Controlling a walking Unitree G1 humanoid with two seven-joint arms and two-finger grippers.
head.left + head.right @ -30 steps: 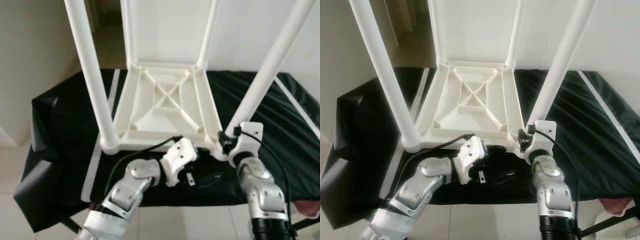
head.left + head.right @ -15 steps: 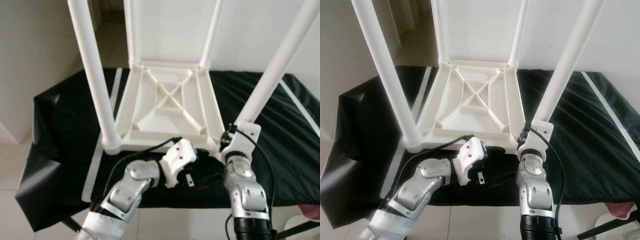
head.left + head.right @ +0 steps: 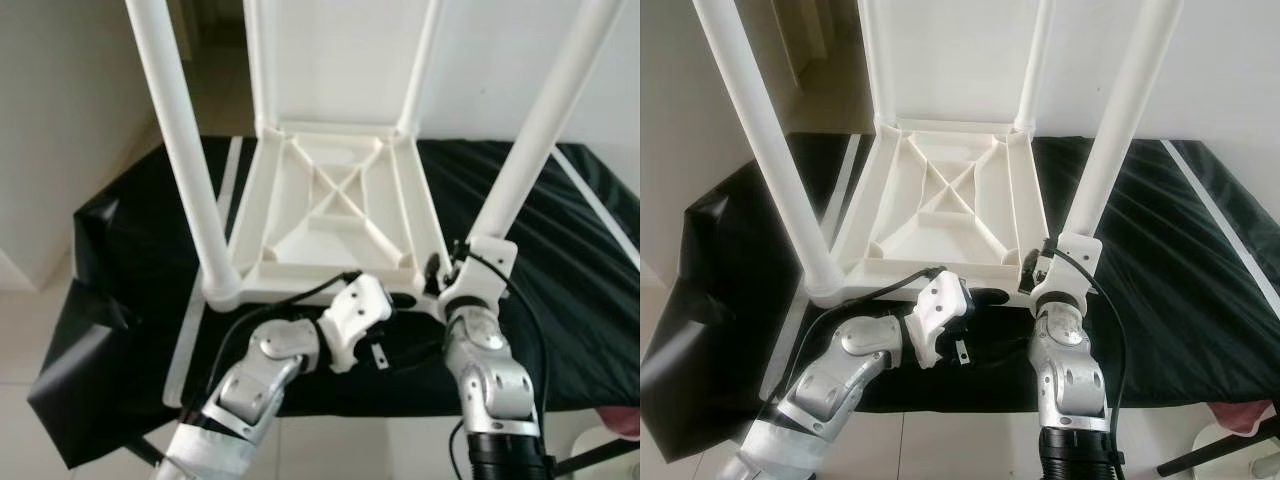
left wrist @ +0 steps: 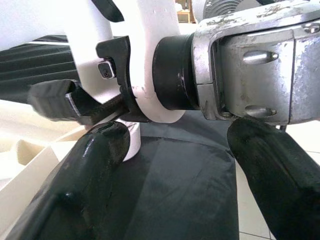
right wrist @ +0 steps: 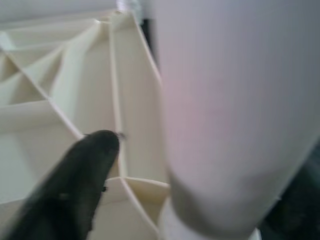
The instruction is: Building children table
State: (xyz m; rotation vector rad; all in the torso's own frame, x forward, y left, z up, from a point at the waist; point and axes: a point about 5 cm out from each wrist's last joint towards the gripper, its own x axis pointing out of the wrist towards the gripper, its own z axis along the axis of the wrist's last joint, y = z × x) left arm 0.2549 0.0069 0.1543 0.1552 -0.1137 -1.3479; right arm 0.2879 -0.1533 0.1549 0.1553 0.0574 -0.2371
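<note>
My right gripper (image 3: 1040,272) seems open round the table leg (image 3: 1118,130), stiff, light, slick plastic; left gripper (image 4: 175,165) fingers apart.

A white plastic table (image 3: 335,205), cream-tinged on its ribbed underside, is being shown with four plain white legs (image 3: 182,150). A glossy black cloth (image 3: 130,260) crossed by pale grey-white stripes (image 3: 205,290) is being seen under it. The arms are being shown in brushed silver with white wrist housings (image 3: 352,318) and black cables. The left gripper (image 4: 175,190) fingers (image 4: 80,185) are being rendered matte black. The floor (image 3: 30,320) is being seen as off-white tile, and the wall (image 3: 70,110) as pale grey-white.
</note>
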